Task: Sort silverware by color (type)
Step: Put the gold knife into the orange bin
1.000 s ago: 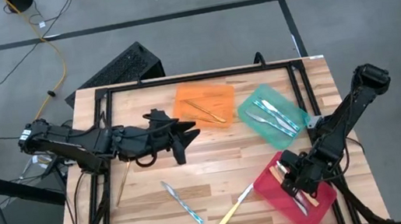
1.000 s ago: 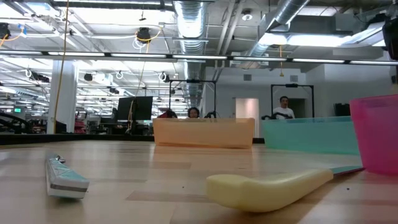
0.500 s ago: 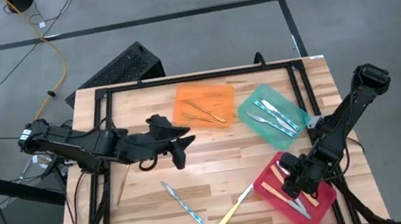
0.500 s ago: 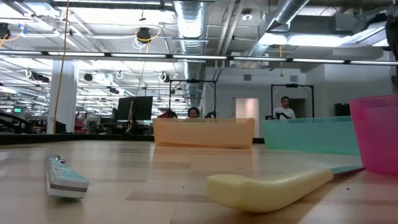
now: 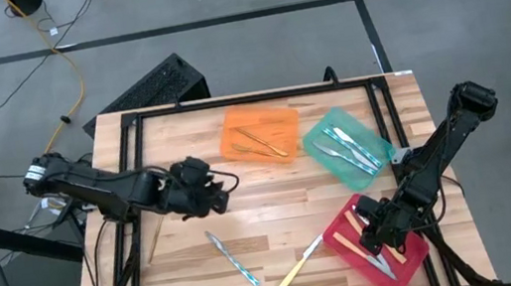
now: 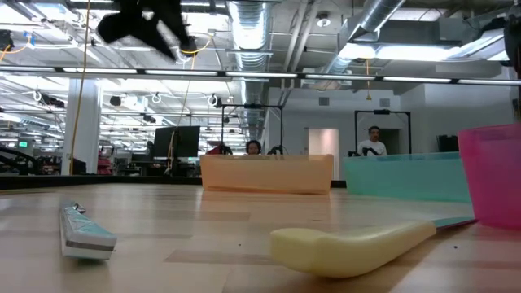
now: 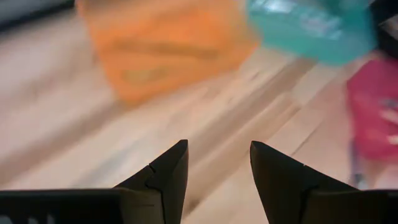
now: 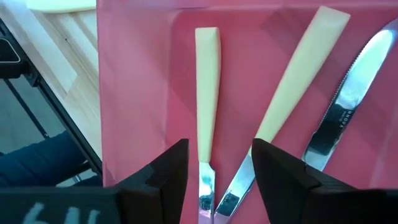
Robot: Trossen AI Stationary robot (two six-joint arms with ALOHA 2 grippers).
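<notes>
While the right end effector (image 5: pixel 381 236) is hanging released over the red tray (image 5: pixel 394 274) and its yellow-handled pieces, the left end effector (image 5: pixel 211 195), also released and empty, is hovering nearest the blue-handled utensil (image 5: pixel 233 258) lying diagonally on the wooden desk (image 5: pixel 189 242), beside the yellow-handled utensil (image 5: pixel 299 263), with an open-plan room behind.

Yellow-handled utensil (image 6: pixel 358 246) beside blue-handled utensil (image 6: pixel 85 233)

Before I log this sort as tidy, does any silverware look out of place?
Yes. Two pieces lie on the bare table, outside the trays: a blue-handled utensil and a yellow-handled utensil beside the red tray. A thin stick-like piece also lies near the table's left edge.
</notes>
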